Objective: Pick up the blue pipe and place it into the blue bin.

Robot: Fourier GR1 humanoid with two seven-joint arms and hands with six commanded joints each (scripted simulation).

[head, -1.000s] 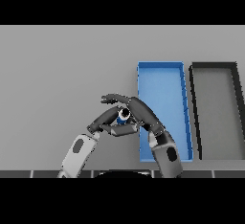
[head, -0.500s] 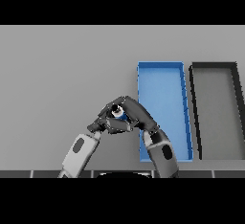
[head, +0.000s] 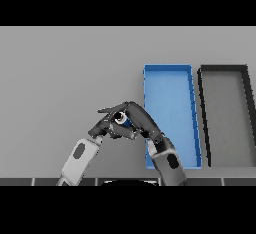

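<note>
The blue pipe [head: 123, 121] is short, with a pale round end facing up. It sits left of the blue bin [head: 169, 73], over the grey table. My right hand [head: 141, 121] reaches in from the lower right, its fingers and thumb curled round the pipe and hiding most of it. My left hand [head: 102, 127] lies just left of the pipe with relaxed fingers, close against the right hand's fingertips. The long blue bin stands to the right of both hands and holds nothing that I can see.
A dark grey bin [head: 223, 70] of the same long shape stands to the right of the blue bin. The grey table [head: 60, 78] stretches away to the left and to the back.
My right hand has shifted a little to the left with the pipe, and its fingers have loosened round it. The left hand has barely moved.
</note>
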